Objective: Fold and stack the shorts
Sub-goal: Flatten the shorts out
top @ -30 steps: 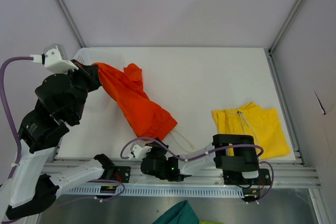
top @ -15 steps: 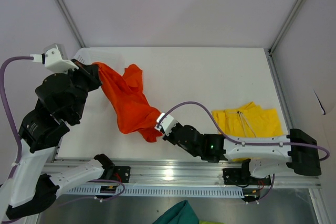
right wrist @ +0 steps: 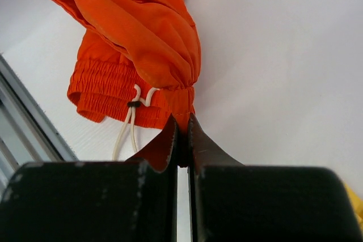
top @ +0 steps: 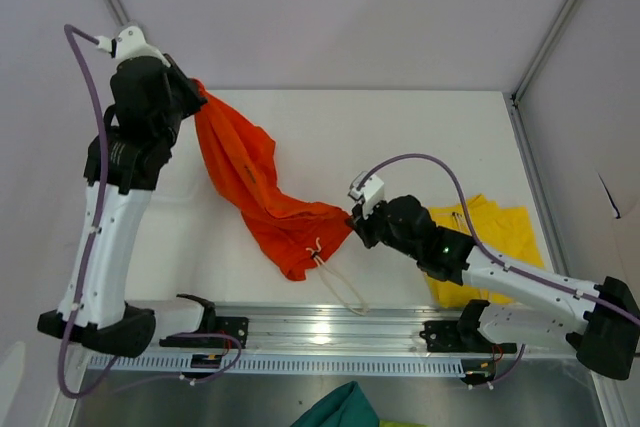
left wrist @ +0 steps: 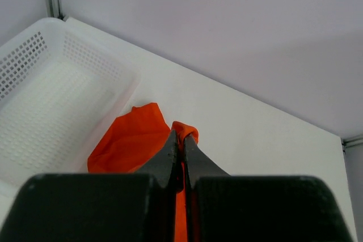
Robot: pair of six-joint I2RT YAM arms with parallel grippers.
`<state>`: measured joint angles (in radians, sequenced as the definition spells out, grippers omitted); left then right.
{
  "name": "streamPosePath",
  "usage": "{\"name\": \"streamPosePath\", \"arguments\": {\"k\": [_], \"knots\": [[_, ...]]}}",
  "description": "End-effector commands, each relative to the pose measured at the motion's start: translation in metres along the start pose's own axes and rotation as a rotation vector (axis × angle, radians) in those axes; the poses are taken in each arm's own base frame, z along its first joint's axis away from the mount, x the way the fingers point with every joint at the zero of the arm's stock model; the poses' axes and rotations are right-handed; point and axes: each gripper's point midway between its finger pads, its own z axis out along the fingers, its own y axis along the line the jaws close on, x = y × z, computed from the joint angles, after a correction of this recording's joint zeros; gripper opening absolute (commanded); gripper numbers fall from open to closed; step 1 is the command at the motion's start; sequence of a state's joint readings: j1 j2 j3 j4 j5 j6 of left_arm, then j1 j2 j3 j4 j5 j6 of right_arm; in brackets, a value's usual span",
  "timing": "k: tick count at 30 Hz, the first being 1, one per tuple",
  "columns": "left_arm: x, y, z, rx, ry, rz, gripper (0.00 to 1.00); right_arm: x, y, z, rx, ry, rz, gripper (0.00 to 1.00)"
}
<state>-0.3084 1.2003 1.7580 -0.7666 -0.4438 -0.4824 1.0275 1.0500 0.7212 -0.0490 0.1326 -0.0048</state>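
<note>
Fingers (left wrist: 195, 165) of the left gripper (left wrist: 179, 135) are pressing tight together on a fold of the orange shorts (left wrist: 122, 143). The left wrist view is showing that pinch cleanly, with a white basket (left wrist: 51, 94) sitting just past the cloth. The overhead view is hiding that basket behind the arm.

From above, the left gripper (top: 192, 97) is holding its corner up, far back from the rail (top: 330, 325). The orange shorts (top: 250, 172) are stretching in one long slanting band down toward that rail.

The right gripper (top: 352, 219) is gripping the band's other end, nearer the rail. The right wrist view is giving the detail here: its fingers (right wrist: 164, 143) are squeezing shut on the gathered waistband, and a white drawstring (right wrist: 127, 131) is dangling just beside them.

Only the overhead view is taking in the yellow shorts (top: 500, 237), lying close to the rail toward its right end, partly under the right arm. The wrist camera is catching just a yellow sliver at its edge.
</note>
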Motion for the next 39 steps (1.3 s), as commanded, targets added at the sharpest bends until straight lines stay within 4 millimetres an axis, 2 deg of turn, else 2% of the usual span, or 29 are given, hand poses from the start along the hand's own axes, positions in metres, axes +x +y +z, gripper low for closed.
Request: {"name": "streamPosePath", "arguments": {"k": [1, 2, 3, 6, 8, 10, 11, 13, 14, 16, 17, 18, 19, 20, 21, 24, 26, 28, 29, 31, 32, 34, 39], "knots": [[-0.011, -0.013, 0.01, 0.129, 0.053, -0.098, 0.0, -0.008, -0.013, -0.007, -0.028, -0.032, 0.115, 0.0], [-0.011, -0.015, 0.013, 0.153, 0.076, -0.118, 0.0, -0.011, -0.011, -0.008, -0.061, -0.038, 0.129, 0.0], [-0.008, -0.004, 0.025, 0.118, 0.095, -0.158, 0.0, -0.014, -0.015, -0.009, -0.063, -0.041, 0.148, 0.0], [0.004, 0.004, 0.036, 0.132, 0.171, -0.259, 0.0, -0.03, -0.022, -0.014, -0.082, -0.068, 0.166, 0.0], [0.004, 0.008, 0.033, 0.146, 0.18, -0.295, 0.0, -0.039, -0.02, -0.02, -0.097, -0.088, 0.159, 0.0], [0.001, 0.012, 0.024, 0.136, 0.167, -0.317, 0.0, -0.058, -0.015, -0.033, -0.131, -0.139, 0.149, 0.0], [-0.008, 0.011, 0.011, 0.149, 0.139, -0.318, 0.0, -0.061, -0.012, -0.038, -0.145, -0.143, 0.142, 0.0], [-0.019, 0.013, -0.008, 0.154, 0.105, -0.328, 0.0, -0.08, -0.005, -0.056, -0.185, -0.196, 0.128, 0.0], [-0.031, 0.01, -0.026, 0.176, 0.068, -0.328, 0.0, -0.084, -0.002, -0.063, -0.201, -0.204, 0.124, 0.0], [-0.04, 0.008, -0.046, 0.197, 0.035, -0.329, 0.0, -0.107, 0.008, -0.086, -0.244, -0.272, 0.108, 0.0], [-0.052, 0.004, -0.067, 0.229, -0.01, -0.328, 0.0, -0.112, 0.012, -0.094, -0.26, -0.28, 0.105, 0.0], [-0.057, 0.002, -0.078, 0.244, -0.03, -0.33, 0.0, -0.118, 0.019, -0.102, -0.283, -0.295, 0.097, 0.0], [-0.061, 0.002, -0.088, 0.256, -0.051, -0.331, 0.0, -0.135, 0.022, -0.115, -0.29, -0.338, 0.089, 0.0], [-0.063, 0.002, -0.097, 0.264, -0.071, -0.334, 0.0, -0.137, 0.025, -0.122, -0.3, -0.336, 0.087, 0.0], [-0.072, 0.002, -0.117, 0.285, -0.12, -0.339, 0.0, -0.143, 0.032, -0.129, -0.326, -0.345, 0.079, 0.0], [-0.09, 0.004, -0.157, 0.325, -0.249, -0.355, 0.0, -0.171, 0.044, -0.157, -0.375, -0.4, 0.067, 0.0], [-0.1, 0.007, -0.175, 0.338, -0.322, -0.365, 0.0, -0.193, 0.046, -0.178, -0.388, -0.442, 0.061, 0.0], [-0.118, 0.004, -0.207, 0.388, -0.42, -0.365, 0.0, -0.205, 0.051, -0.191, -0.411, -0.458, 0.052, 0.0], [-0.123, 0.005, -0.216, 0.394, -0.448, -0.36, 0.0, -0.22, 0.052, -0.206, -0.42, -0.5, 0.044, 0.0], [-0.139, 0.007, -0.242, 0.399, -0.525, -0.356, 0.0, -0.23, 0.056, -0.218, -0.444, -0.52, 0.039, 0.0], [-0.141, 0.009, -0.244, 0.386, -0.535, -0.357, 0.0, -0.238, 0.057, -0.229, -0.456, -0.546, 0.036, 0.0], [-0.144, 0.011, -0.251, 0.378, -0.551, -0.352, 0.0, -0.244, 0.06, -0.237, -0.474, -0.559, 0.046, 0.0], [-0.155, 0.015, -0.269, 0.371, -0.609, -0.348, 0.0, -0.254, 0.069, -0.251, -0.536, -0.573, 0.057, 0.0]]}}
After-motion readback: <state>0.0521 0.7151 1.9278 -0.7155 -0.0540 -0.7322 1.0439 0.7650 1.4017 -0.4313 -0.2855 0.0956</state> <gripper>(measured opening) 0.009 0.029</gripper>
